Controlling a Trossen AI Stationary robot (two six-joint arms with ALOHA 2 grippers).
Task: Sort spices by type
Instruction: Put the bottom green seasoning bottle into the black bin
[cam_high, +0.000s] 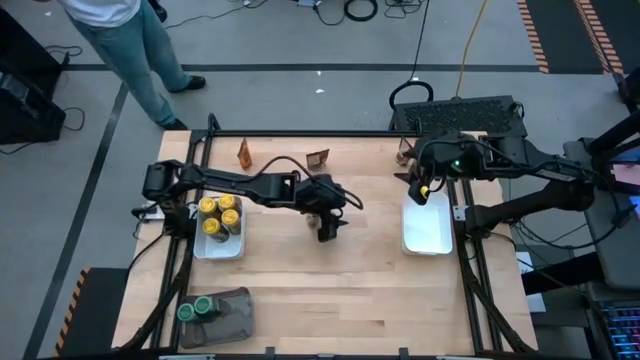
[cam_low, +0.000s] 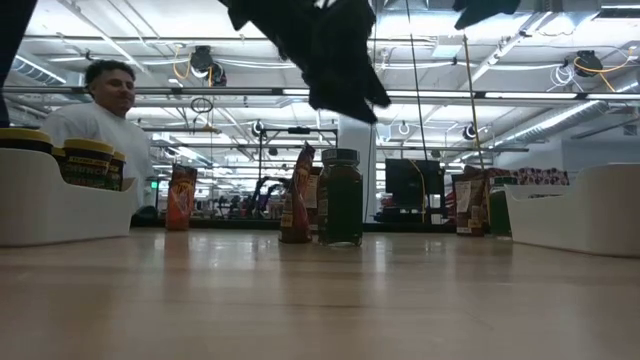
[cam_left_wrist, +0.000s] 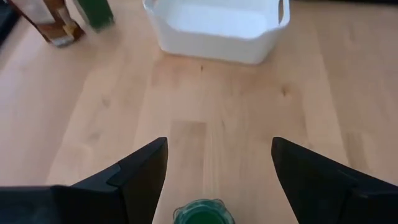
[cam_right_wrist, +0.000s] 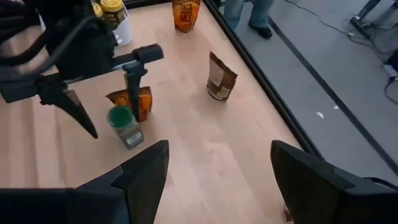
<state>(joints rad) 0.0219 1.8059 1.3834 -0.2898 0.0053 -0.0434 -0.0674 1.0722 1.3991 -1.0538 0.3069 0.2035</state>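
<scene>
- The left claw (cam_high: 328, 228) hangs over the middle of the wooden desk (cam_high: 340, 290), its two fingers spread wide and holding nothing.
- A green-lidded jar (cam_right_wrist: 124, 126) stands upright on the desk right beneath that claw; in the left wrist view its green lid (cam_left_wrist: 203, 213) sits between the open fingers, not touched by either.
- A brown-orange packet (cam_right_wrist: 138, 101) stands just to the left of this jar, very near it.
- The right claw (cam_high: 421, 190) is over the far end of the empty white tray (cam_high: 428, 235) on the right side of the desk; its fingers (cam_right_wrist: 140, 171) are parted with nothing between them.
- The white tray on the left (cam_high: 218, 249) holds four yellow-lidded jars (cam_high: 219, 215) packed together.
- The dark grey tray (cam_high: 236, 312) at the near left corner holds two green-lidded jars (cam_high: 195, 309).
- Along the far edge of the desk stand loose packets: an orange one (cam_high: 245, 154) toward the left, a brown one (cam_high: 318, 157) near the middle, and another (cam_high: 404, 154) by the right arm.
- A person in jeans (cam_high: 140, 55) stands on the floor beyond the far left corner of the desk.
</scene>
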